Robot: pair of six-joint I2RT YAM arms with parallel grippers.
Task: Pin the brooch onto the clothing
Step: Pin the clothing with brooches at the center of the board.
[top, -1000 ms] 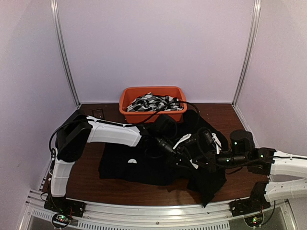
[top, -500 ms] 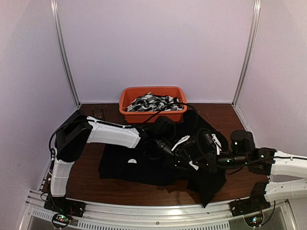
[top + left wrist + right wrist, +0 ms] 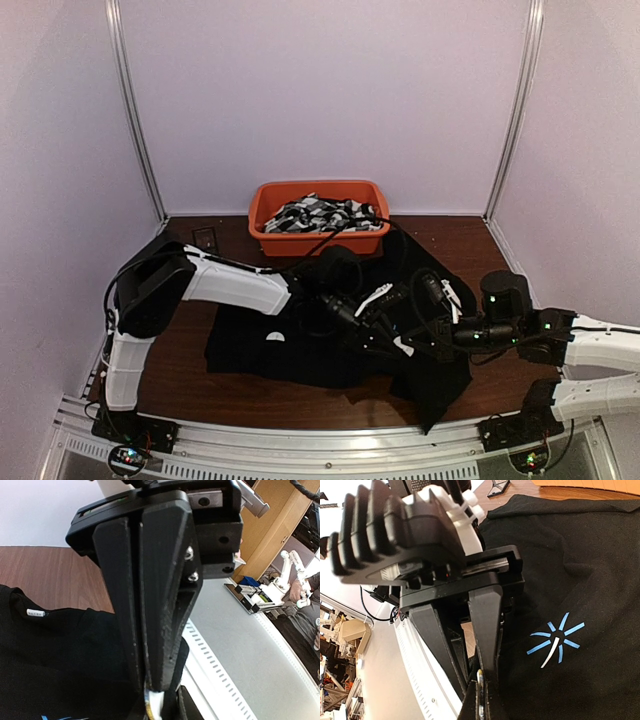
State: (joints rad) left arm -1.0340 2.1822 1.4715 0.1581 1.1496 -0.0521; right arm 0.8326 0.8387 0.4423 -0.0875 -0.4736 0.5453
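Between pale walls (image 3: 330, 100), brown tabletop (image 3: 190, 365) (wood-grain) bears clothing (image 3: 300, 355).

Left hand (image 3: 385, 322) and right hand (image 3: 425, 318) crowd the black shirt (image 3: 250, 345); orange bin (image 3: 320, 235) blocks behind; table (image 3: 185, 370) lies open at left.

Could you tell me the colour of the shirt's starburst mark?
Starburst mark: light blue; right wrist view.

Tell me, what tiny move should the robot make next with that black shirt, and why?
Probably ease the left gripper onto the shirt: its fingers pinch a small pale piece, likely the brooch, over the fabric, and the shut right gripper sits near the blue starburst.
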